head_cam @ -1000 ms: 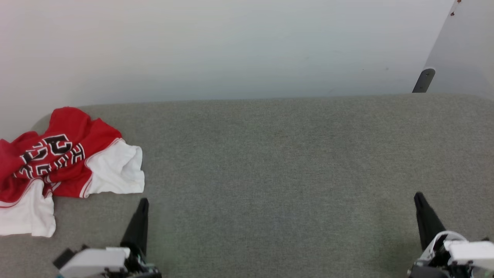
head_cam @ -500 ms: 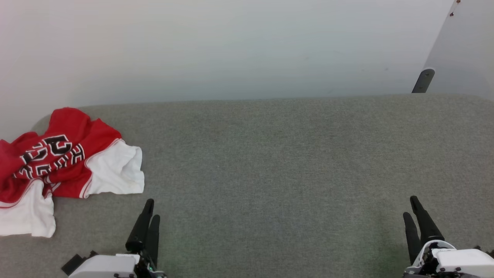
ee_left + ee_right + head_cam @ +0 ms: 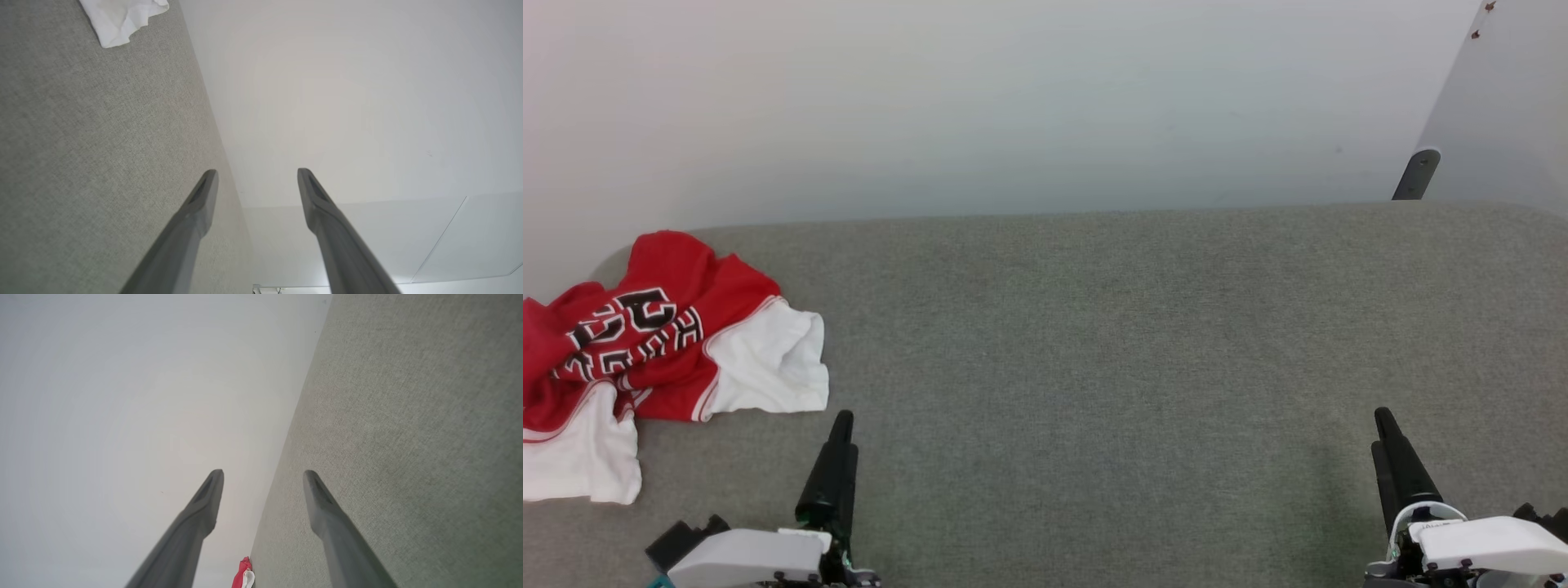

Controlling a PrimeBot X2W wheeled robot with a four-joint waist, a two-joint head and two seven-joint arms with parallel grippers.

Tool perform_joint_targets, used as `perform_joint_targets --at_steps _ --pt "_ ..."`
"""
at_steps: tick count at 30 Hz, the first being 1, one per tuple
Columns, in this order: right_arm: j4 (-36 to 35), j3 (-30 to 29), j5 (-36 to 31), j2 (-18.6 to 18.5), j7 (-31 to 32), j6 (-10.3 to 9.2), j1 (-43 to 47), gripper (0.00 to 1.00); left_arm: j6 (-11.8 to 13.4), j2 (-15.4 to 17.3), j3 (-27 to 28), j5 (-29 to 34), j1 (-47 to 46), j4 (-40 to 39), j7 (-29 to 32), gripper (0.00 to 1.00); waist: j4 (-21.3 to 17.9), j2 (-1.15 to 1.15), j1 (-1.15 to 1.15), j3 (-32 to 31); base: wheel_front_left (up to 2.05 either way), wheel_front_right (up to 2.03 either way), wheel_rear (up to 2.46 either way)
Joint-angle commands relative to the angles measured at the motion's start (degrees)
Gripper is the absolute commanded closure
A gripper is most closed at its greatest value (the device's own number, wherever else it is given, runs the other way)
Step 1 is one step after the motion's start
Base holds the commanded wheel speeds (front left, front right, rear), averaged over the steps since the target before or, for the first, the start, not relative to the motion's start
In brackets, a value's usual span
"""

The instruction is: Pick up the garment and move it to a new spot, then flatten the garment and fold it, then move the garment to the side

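Head view: the crumpled red jersey-style garment [image 3: 662, 343], with white short sleeves, red-white stripe trim and black-and-white lettering, lies at the left edge of the frame on the grey, fabric-covered worktop [image 3: 1094, 327]. One white sleeve points toward frame centre; the other lies at the lower left. The garment touches neither claw.

The left claw [image 3: 844, 433] stands at the lower left of the frame, just beside the nearer white sleeve and apart from it. The right claw [image 3: 1380, 429] stands at the lower right, well apart from the garment. Both point up the frame toward the pale wall [image 3: 1013, 98]. A dark bracket [image 3: 1419, 171] shows at the upper right.

Left wrist view: the two dark fingers [image 3: 192, 220] are spread apart with nothing between them; a white sleeve shows at the upper left.

Right wrist view: the fingers [image 3: 327, 522] are likewise spread and empty; a small red-and-white part of the garment shows at the bottom edge.
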Motion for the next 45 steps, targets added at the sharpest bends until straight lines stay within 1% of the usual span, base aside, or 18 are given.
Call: perform_joint_targets --at_steps 1,9,20,27,34,45 --pt "-1.0 0.5 -2.3 -0.4 -0.6 0.02 -1.8 0.0 0.4 0.9 -0.6 1.7 -0.5 -1.3 -0.7 0.0 0.0 0.0 0.0 -0.1 0.0 0.0 0.0" --pt "-1.3 0.9 -10.9 -0.6 -1.7 0.03 -2.1 0.0 2.1 3.1 -2.9 8.7 -0.3 -1.8 -2.9 0.0 0.0 0.0 0.0 -0.3 0.0 0.0 0.0" --pt "-2.2 0.9 -26.3 -0.3 -2.8 0.03 -2.2 0.0 5.5 5.9 -5.7 23.2 -1.1 -2.2 -5.4 0.0 0.0 0.0 0.0 -0.6 0.0 0.0 0.0" --pt "-2.9 0.8 -34.9 -0.1 -3.2 0.03 -2.2 0.0 6.9 6.8 -6.3 32.0 -0.7 -3.0 -6.6 0.0 -0.1 0.0 0.0 -0.9 0.0 0.0 0.0" --pt "-3.5 0.8 -40.5 0.1 -3.4 0.04 -2.2 0.0 7.5 7.4 -6.8 38.5 0.0 -3.6 -7.7 0.0 -0.1 0.0 0.0 -1.1 0.0 0.0 0.0" --pt "-4.5 0.6 -48.8 0.2 -4.3 0.04 -2.2 0.0 7.2 8.0 -6.4 46.1 0.9 -4.4 -9.4 0.0 -0.4 0.0 0.0 -1.4 0.0 0.0 0.0"
